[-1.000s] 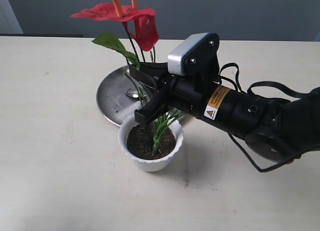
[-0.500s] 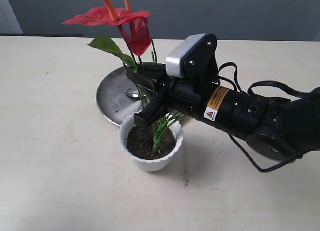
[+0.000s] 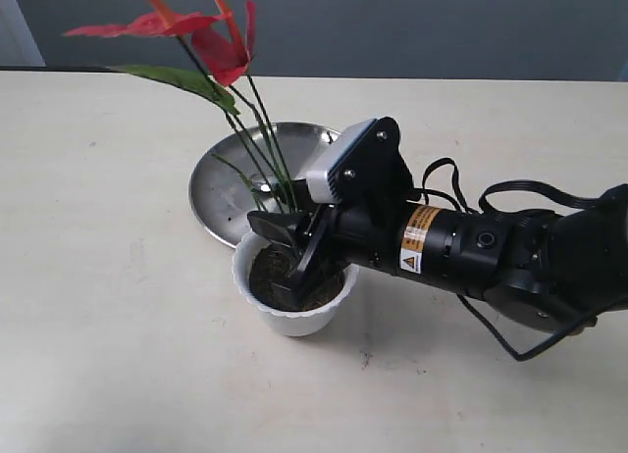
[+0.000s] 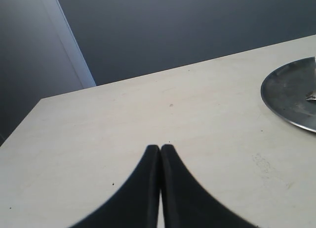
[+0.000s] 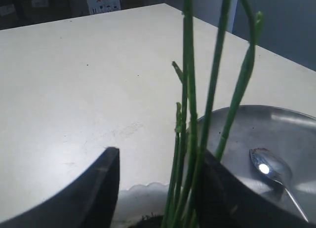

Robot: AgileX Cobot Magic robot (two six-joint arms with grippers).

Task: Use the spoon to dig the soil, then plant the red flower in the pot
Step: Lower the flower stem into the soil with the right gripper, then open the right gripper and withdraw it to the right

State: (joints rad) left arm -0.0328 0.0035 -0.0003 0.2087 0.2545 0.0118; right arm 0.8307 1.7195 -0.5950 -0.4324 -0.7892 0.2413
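Note:
The red flower leans to the left, its green stems running down into the white pot. My right gripper reaches low over the dark soil, open, with its fingers above the rim. The stems pass between the fingers and rest against one of them; the gap on the other side is wide. The scalloped pot rim shows below the fingers. The spoon lies on the steel plate. My left gripper is shut on nothing above the table, out of the exterior view.
The round steel plate lies just behind the pot, touching or nearly touching it. The right arm's black body and cables stretch over the table to the right. The plate's edge shows in the left wrist view.
My right gripper has dropped lower over the pot. The flower has tipped to the left, and its grass-like sprigs are now hidden behind the gripper.

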